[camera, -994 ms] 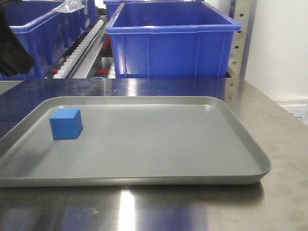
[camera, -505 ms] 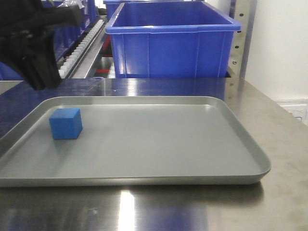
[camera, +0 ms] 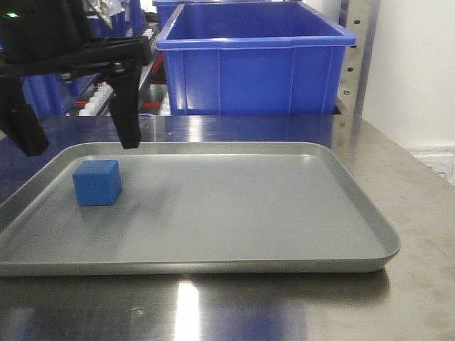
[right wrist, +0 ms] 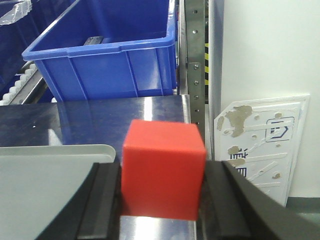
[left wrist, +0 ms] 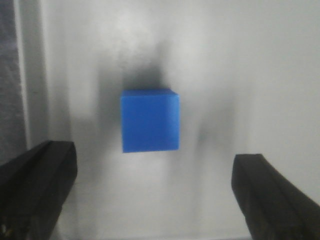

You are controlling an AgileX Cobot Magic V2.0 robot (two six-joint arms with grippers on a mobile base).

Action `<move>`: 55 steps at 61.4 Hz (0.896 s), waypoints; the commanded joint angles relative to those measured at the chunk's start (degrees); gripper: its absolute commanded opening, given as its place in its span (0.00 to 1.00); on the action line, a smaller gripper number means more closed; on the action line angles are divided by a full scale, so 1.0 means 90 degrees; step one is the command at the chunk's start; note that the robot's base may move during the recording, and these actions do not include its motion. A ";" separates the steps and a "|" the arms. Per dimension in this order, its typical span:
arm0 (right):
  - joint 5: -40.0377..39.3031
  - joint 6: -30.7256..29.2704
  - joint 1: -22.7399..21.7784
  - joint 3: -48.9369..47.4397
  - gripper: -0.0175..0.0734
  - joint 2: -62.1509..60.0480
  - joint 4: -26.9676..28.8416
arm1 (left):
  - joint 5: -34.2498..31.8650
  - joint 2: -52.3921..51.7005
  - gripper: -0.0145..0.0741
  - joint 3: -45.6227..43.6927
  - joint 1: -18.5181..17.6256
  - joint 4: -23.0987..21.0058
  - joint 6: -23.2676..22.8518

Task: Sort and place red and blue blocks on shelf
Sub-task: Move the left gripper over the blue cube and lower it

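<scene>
Blue block point(camera: 97, 182): flat on grey tray point(camera: 284, 213), below your left gripper point(camera: 78, 143). In wrist view it sits centred between the fingers, touching neither. Your left gripper: jaws spread wide, empty, fingertips hanging above tray's far left part. Red block point(right wrist: 162, 167): clamped between both pads of your right gripper point(right wrist: 163, 201), over steel table point(right wrist: 125, 115). Ahead of your right gripper: tray corner to its left, blue bin point(right wrist: 100, 65) on shelf point(right wrist: 192, 60) beyond table edge.

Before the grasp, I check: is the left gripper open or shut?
Open. The left gripper has its fingers wide apart, above the blue block and not touching it.
</scene>
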 commanded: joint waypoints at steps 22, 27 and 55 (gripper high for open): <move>-0.0544 -0.0055 -0.0043 -0.0180 0.29 0.0028 0.0019 | -0.0509 -0.0085 0.93 -0.0251 -0.0042 -0.0124 -0.0403; -0.0544 -0.0055 -0.0043 -0.0180 0.29 0.0028 0.0019 | -0.0489 0.0039 0.93 -0.0251 -0.0042 -0.0124 -0.0403; -0.0544 -0.0055 -0.0043 -0.0180 0.29 0.0028 0.0019 | -0.0390 0.0359 0.93 -0.0251 -0.0010 0.0221 -0.0418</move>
